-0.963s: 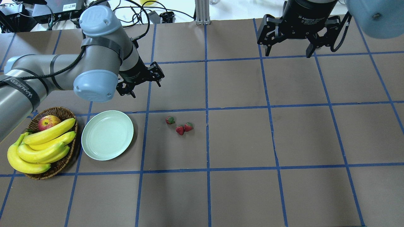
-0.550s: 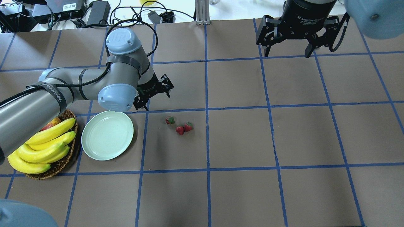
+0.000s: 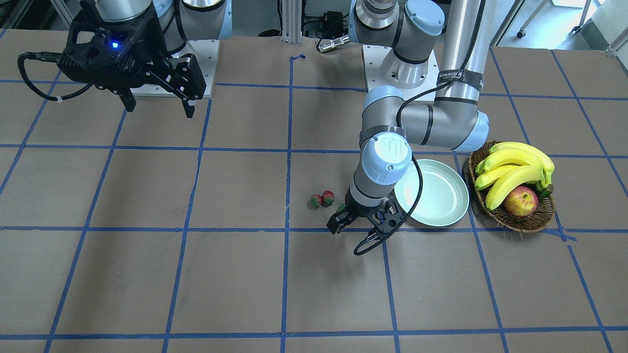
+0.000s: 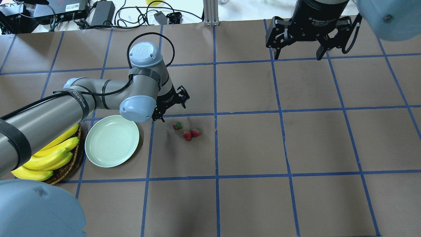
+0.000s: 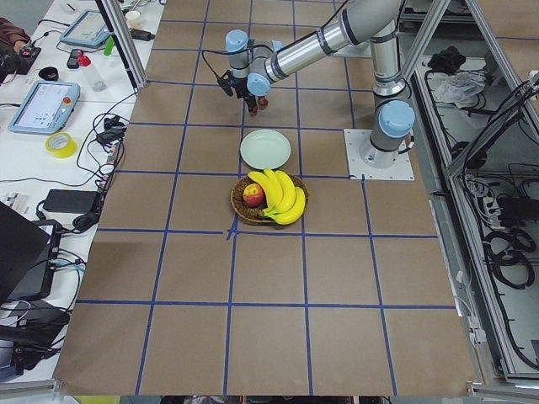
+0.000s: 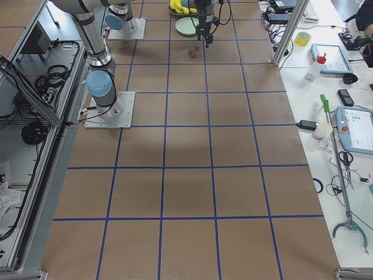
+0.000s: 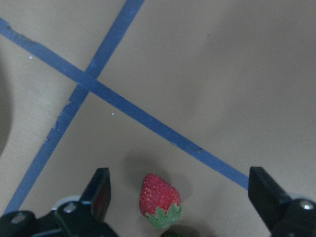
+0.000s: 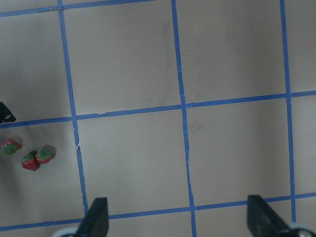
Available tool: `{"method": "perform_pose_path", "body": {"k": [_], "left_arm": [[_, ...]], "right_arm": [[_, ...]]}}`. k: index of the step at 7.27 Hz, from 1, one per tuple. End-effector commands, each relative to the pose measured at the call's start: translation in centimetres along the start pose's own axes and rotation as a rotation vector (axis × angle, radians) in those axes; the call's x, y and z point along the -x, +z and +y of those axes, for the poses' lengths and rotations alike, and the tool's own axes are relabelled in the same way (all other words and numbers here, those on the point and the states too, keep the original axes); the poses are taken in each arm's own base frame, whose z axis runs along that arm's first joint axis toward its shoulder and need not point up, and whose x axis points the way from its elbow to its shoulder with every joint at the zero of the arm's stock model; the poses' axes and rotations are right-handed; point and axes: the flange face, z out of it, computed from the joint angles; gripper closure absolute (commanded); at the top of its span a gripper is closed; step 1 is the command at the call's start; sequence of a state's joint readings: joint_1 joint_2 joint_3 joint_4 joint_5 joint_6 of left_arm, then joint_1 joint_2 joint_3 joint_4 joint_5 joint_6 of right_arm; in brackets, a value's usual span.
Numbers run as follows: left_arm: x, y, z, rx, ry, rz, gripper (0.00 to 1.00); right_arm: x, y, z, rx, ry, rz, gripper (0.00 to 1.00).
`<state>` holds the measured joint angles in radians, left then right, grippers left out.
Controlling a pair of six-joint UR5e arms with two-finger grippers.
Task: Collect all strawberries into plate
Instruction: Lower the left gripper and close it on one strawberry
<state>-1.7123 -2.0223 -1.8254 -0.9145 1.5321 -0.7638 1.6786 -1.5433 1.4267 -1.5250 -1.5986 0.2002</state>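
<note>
Front-facing: left pincer point(image 3: 357, 228) low over the desk point(image 3: 235, 186), spread, nothing in it, just left of the plate point(image 3: 436, 196). Strawberries point(image 3: 321, 199): two touching as a pair on the brown paper. The third, the lone strawberry point(image 3: 341, 208), is half hidden behind the left pincer. All three are on the desk, none in the plate. Wicker basket point(image 3: 520, 223) just right of the plate, holding bananas point(image 3: 510, 171) and an apple point(image 3: 521, 201). Right pincer point(image 3: 161, 105) far left, raised, spread, empty. Overhead: left pincer over a blue tape line point(image 4: 197, 114), one fingertip close to the lone strawberry. The pair lies just right of that berry and slightly nearer. Plate is left of the strawberries with one tape line between. Right pincer at the far right, spread. Left-end view: near arm reaches past the plate to the strawberries; pincer too small to judge there. Right-end view: strawberries are red specks beside the far arm's pincer, plate and bananas beyond. Left wrist: lone strawberry lies leafy end toward the camera, between the spread fingers point(image 7: 101, 190), closer to the left one, touching neither. Tape crossing beyond it. Right wrist: all three strawberries at the left edge, well apart from the spread fingers at the bottom.
</note>
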Motion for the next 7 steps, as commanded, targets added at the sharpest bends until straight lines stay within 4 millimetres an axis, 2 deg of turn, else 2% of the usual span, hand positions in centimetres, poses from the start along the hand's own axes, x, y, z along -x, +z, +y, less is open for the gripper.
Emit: {"method": "perform_pose_path", "body": {"k": [1,3,4,6,7], "left_arm": [[0.0,1.0,0.2,0.016,0.005,-0.011,0.10],[0.1,0.5,0.3,0.016,0.011,-0.018,0.14],[0.2,1.5,0.3,0.036,0.013,-0.037,0.25],[0.2,1.6,0.4,0.043,0.011,-0.034,0.51],[0.1,1.5,0.5,0.058,0.013,-0.024,0.57]], "right_arm": [[0.1,-0.1,0.1,-0.002,0.000,-0.002,0.00],[0.1,0.0,0.0,-0.001,0.000,-0.002,0.00],[0.3,-0.2,0.0,-0.009,0.000,-0.024,0.00],[0.5,-0.1,-0.1,-0.017,-0.003,-0.026,0.00],[0.4,-0.1,-0.1,-0.017,-0.002,-0.026,0.00]]}}
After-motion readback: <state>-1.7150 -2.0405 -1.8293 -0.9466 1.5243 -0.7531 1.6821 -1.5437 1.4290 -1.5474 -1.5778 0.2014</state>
